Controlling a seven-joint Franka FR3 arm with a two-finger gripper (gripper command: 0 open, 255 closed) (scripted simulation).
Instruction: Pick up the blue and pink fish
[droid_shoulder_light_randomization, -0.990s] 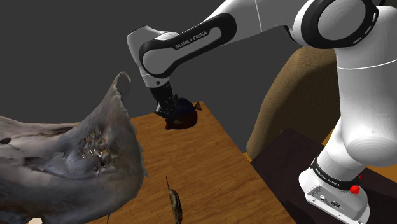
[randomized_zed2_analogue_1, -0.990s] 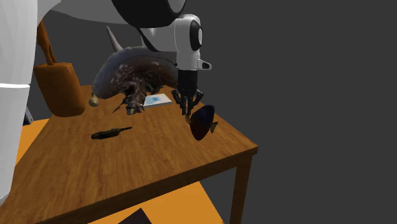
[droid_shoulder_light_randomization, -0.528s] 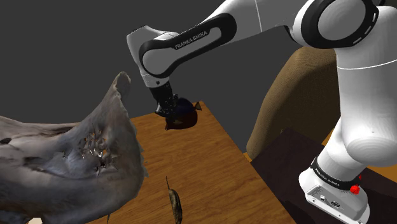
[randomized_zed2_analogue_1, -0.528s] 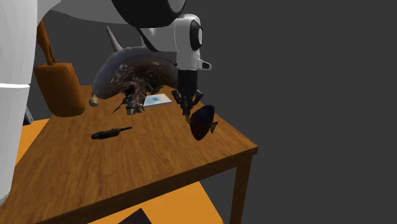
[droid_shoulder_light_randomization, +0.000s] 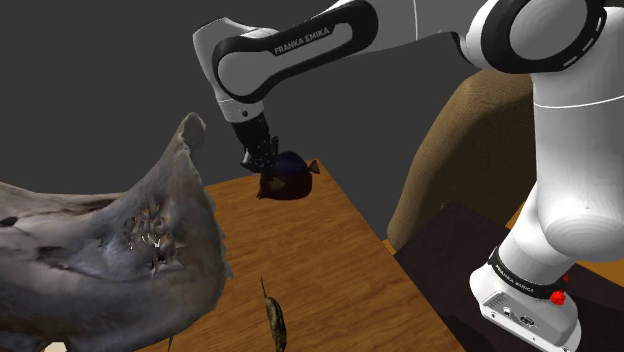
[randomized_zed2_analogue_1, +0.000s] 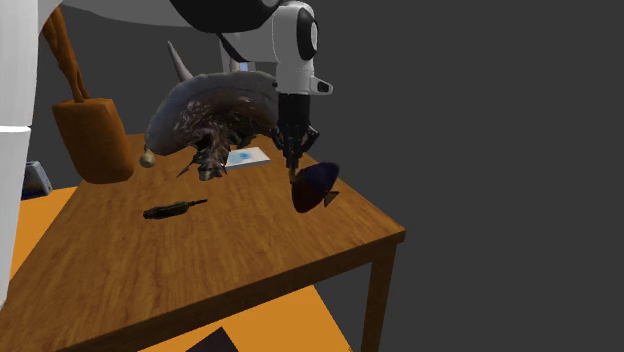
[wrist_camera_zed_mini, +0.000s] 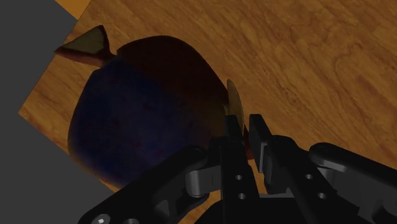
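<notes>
Your gripper (wrist_camera_zed_mini: 245, 130) pinches the fish (wrist_camera_zed_mini: 140, 114) by 1 thin fin (wrist_camera_zed_mini: 234, 102); raise it slowly, straight above the table (wrist_camera_zed_mini: 305, 57), so it cannot swing loose.

The wooden counter (randomized_zed2_analogue_1: 210, 265) carries three items: a large grey-brown toothed figure (randomized_zed2_analogue_1: 205, 115) at its far side, a pale flat card (randomized_zed2_analogue_1: 247, 157) just beside it, and a slender dark object (randomized_zed2_analogue_1: 175, 209) lying mid-surface.

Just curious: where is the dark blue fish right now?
The dark blue fish is clasped by a fin in the gripper, at the wooden table's corner on the second exterior view's right, beside the grey shark figure.
</notes>
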